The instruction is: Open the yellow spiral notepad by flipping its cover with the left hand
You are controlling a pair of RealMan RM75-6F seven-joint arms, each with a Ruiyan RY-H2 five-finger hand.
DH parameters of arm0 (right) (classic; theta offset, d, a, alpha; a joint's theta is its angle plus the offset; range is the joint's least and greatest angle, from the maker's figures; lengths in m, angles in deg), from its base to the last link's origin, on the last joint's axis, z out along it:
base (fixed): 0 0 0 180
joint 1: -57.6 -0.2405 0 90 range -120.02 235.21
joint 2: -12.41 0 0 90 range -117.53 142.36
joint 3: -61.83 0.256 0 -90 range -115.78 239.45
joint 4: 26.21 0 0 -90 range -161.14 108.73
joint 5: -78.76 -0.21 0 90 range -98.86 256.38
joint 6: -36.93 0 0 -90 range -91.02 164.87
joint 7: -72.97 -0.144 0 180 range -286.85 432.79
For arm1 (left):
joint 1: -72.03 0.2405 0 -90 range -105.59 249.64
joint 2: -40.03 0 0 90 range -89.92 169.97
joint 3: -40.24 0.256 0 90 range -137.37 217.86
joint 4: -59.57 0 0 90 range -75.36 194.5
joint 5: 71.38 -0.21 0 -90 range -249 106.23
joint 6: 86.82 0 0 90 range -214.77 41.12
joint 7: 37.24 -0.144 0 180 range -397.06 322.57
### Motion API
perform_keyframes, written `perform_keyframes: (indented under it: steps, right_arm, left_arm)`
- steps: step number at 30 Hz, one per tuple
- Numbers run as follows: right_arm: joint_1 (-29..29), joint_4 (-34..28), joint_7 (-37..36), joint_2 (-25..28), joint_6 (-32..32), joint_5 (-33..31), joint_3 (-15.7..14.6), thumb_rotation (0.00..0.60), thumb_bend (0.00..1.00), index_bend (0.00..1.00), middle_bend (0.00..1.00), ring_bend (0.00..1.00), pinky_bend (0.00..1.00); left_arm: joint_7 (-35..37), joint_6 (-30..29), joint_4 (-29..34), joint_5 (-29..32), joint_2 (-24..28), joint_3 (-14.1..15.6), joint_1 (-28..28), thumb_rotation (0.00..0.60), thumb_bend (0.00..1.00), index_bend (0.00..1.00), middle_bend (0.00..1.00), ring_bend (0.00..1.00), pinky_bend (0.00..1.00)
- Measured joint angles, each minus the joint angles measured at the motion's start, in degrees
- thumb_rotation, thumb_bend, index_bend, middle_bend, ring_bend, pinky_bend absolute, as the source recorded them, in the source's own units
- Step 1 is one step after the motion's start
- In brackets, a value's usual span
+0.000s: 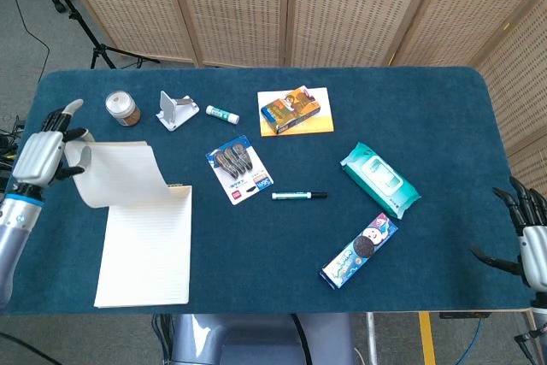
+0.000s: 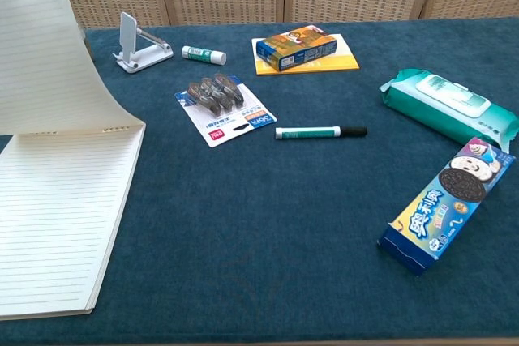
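The yellow spiral notepad [image 1: 145,245] lies at the front left of the table with its lined page [image 2: 57,216] showing. Its cover [image 1: 120,175] is lifted and curled up and back over the spiral edge; in the chest view the cover [image 2: 40,46] stands tall at the far left. My left hand [image 1: 43,156] is at the table's left edge, gripping the cover's free edge between thumb and fingers. The chest view does not show this hand. My right hand [image 1: 530,241] hangs off the front right corner, fingers apart and holding nothing.
Along the back stand a small jar [image 1: 122,109], a white phone stand [image 1: 175,111], a glue stick [image 1: 221,114] and a box on a yellow pad [image 1: 291,109]. Mid-table lie a correction tape pack [image 1: 238,168], a marker [image 1: 299,196], wipes [image 1: 380,179] and a cookie box [image 1: 360,250].
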Motion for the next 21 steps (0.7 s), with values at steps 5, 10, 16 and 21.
perform_keyframes:
  steps: [5, 10, 16, 21]
  right_arm:
    - [-0.9, 0.51, 1.31, -1.0, -1.6, -1.35, 0.6, 0.6, 0.0, 0.14, 0.0, 0.0, 0.0]
    - [-1.6, 0.95, 2.93, -1.8, -3.09, -2.11, 0.75, 0.6, 0.0, 0.14, 0.0, 0.0, 0.0]
    - [-2.04, 1.45, 3.37, -2.23, -4.19, -2.73, 0.77, 0.6, 0.0, 0.14, 0.0, 0.0, 0.0]
    - [-1.94, 1.2, 3.16, -2.09, -3.81, -2.03, 0.49, 0.6, 0.0, 0.14, 0.0, 0.0, 0.0]
  left_arm:
    - [-1.73, 8.64, -10.64, 6.03, -3.9, -4.12, -6.53, 0.6, 0.49, 0.81, 0.0, 0.0, 0.0]
    - [-5.41, 13.42, -20.02, 11.68, -8.26, -8.27, -12.48, 0.6, 0.03, 0.05, 0.0, 0.0, 0.0]
    - [-7.3, 13.9, -18.93, 15.72, -8.7, -11.95, -13.96, 0.6, 0.0, 0.0, 0.0, 0.0, 0.0]
    - [-7.03, 10.48, -12.88, 14.29, -5.93, -11.62, -11.26, 0.6, 0.0, 0.0, 0.0, 0.0, 0.0]
